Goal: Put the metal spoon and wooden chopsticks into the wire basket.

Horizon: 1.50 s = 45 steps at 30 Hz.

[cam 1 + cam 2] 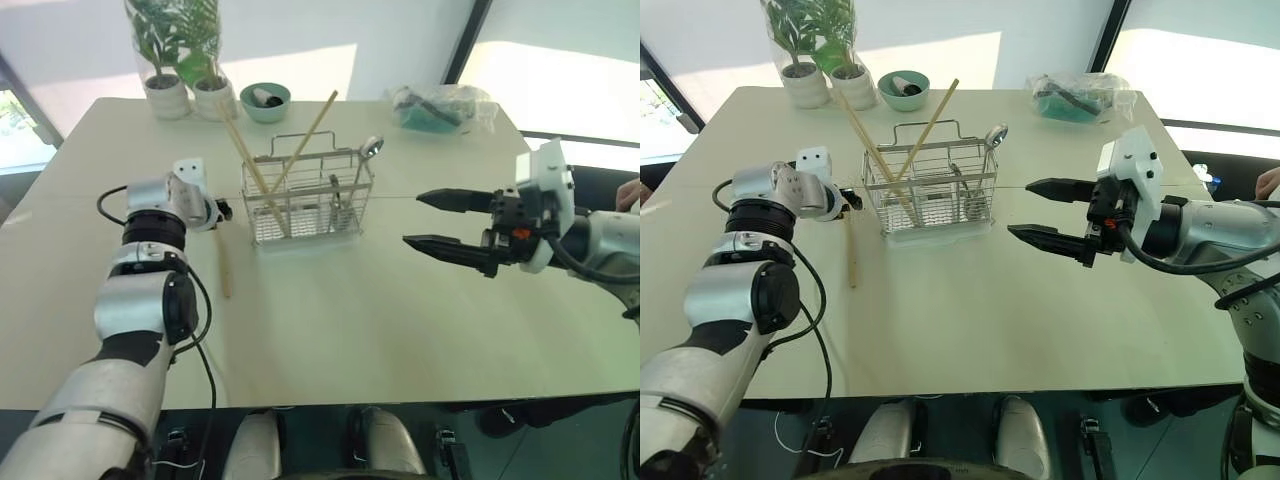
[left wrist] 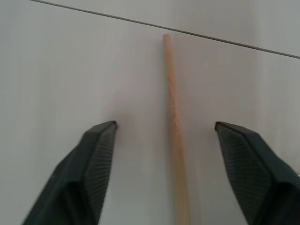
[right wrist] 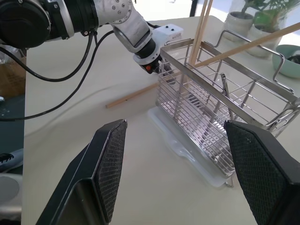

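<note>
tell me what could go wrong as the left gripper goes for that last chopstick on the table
1. The chopstick lies flat on the table between the open fingers of the left gripper; so thin, it may slip out or roll as they close.
2. The wire basket stands close beside that gripper, with chopsticks leaning out of it; lifting the stick could knock them or nudge the basket.

Left gripper (image 2: 164,140) fingers straddle a chopstick (image 2: 174,126); its near end blurs, cut off at 6 o'clock. Contact: cannot tell.
</note>
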{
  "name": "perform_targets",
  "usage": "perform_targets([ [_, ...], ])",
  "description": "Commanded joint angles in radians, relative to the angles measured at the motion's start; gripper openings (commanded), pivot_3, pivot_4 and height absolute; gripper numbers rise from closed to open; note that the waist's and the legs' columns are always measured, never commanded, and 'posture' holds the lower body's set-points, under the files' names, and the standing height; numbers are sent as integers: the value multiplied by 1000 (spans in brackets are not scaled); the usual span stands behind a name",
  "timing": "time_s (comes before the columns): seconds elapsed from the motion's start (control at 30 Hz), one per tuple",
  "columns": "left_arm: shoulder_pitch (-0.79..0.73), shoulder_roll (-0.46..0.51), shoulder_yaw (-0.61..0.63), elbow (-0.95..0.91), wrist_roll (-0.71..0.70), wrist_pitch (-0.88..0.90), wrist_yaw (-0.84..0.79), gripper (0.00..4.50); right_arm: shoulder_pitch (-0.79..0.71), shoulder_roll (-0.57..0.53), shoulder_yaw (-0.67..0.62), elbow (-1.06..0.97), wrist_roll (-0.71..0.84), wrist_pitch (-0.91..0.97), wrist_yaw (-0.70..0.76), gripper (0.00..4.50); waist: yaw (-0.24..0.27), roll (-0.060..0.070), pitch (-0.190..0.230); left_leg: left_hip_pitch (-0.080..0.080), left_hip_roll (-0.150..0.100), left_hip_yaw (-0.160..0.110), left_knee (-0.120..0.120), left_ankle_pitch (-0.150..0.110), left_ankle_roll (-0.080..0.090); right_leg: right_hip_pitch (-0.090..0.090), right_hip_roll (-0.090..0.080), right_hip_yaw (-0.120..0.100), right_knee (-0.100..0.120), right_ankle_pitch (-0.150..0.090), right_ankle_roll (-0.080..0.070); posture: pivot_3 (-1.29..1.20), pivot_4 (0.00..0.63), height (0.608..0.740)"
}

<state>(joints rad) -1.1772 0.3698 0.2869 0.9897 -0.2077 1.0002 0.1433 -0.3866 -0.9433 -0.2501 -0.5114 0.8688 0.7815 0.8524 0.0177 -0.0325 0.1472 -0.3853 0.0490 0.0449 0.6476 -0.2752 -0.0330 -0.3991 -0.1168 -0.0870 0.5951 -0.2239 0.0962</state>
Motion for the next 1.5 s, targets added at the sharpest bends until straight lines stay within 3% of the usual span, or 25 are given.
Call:
perform_targets([
  [0.03, -21, -14, 32, 35, -14, 0, 17, 1552, -1, -7, -30, -26, 14, -5, -2, 3448, 4, 0, 0, 0, 0, 0, 0, 0, 0, 0, 0, 0, 0, 0, 0, 0, 150, 717],
  [0.13, -23, -13, 45, 42, -12, -1, 30, 61, 11, -19, -33, -31, 20, -4, 19, 3448, 15, 0, 0, 0, 0, 0, 0, 0, 0, 0, 0, 0, 0, 0, 0, 0, 150, 717],
  [0.47, -16, 46, 32, -29, 11, -73, -29, 61, 14, -26, -24, -23, 9, -12, 32, 3448, 19, 0, 0, 0, 0, 0, 0, 0, 0, -1, 0, 0, 0, 0, 0, 0, 150, 717],
  [0.73, 23, 156, 79, -244, -43, -465, -276, 61, 7, -51, -29, -15, 21, 9, 44, 3448, 19, -1, 1, -4, 0, 2, 0, 0, -1, -5, 0, 0, 0, 0, 0, 0, 150, 717],
  [0.93, -53, 169, 192, -408, -221, -646, -461, 61, 10, -50, -25, -23, 30, 23, 42, 3448, 24, -1, 1, -5, 0, 2, 0, 0, -1, -4, 0, 0, -1, 0, -1, 0, 150, 717],
  [1.23, -231, 76, 116, -477, -289, -653, -546, 61, 19, -37, -33, -40, 42, 30, 19, 3448, 22, -1, 0, -4, 0, 1, 1, 0, 0, -3, 0, 0, -1, 0, 0, 0, 150, 717],
  [1.5, -86, -18, -32, -570, -226, -689, -614, 61, 66, -27, -85, -81, 79, 45, -40, 3448, 20, 0, 0, -2, 1, 1, 0, 0, 0, -2, 0, 0, 1, 0, 0, 0, 150, 717],
])
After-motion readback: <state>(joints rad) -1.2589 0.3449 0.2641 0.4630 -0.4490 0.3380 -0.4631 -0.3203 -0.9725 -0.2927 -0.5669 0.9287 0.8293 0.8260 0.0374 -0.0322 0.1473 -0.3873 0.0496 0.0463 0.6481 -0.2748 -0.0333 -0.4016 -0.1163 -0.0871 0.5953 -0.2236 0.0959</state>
